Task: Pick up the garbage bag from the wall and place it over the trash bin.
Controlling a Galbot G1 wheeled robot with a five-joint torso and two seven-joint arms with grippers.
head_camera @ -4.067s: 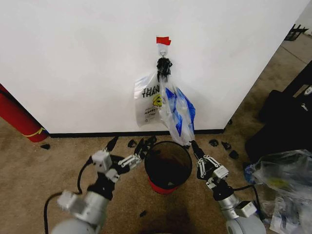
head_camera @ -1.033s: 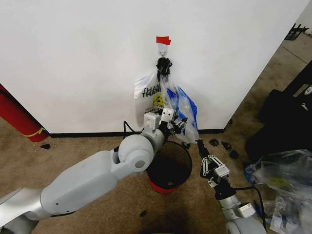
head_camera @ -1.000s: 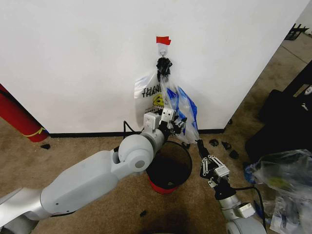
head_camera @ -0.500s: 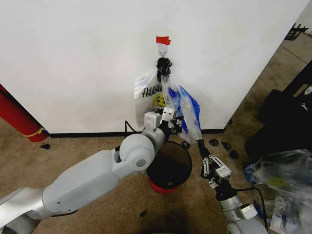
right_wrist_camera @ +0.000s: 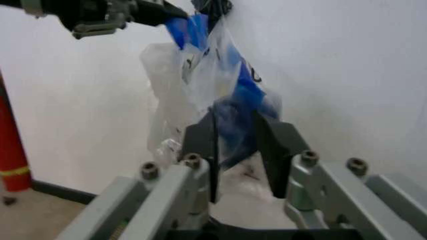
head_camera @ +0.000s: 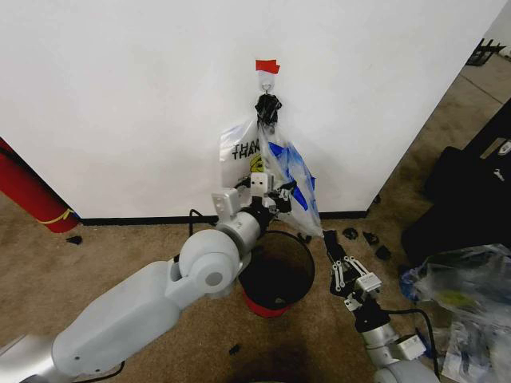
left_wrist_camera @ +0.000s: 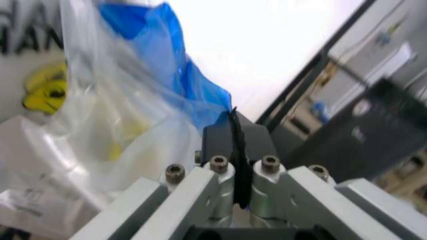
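Now your left claw point(head_camera: 281, 194) is pinched shut on the garbage bag point(head_camera: 281, 179) hanging above the trash bin point(head_camera: 275, 267); lift it off the hook point(head_camera: 266, 80) next.

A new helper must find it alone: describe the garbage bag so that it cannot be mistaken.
On the white wall, find the strip of red tape; two thin plastic bags hang from the hook below it, above the black bin. The garbage bag is the front one with blue strips, unlike the smiley-face one behind it.
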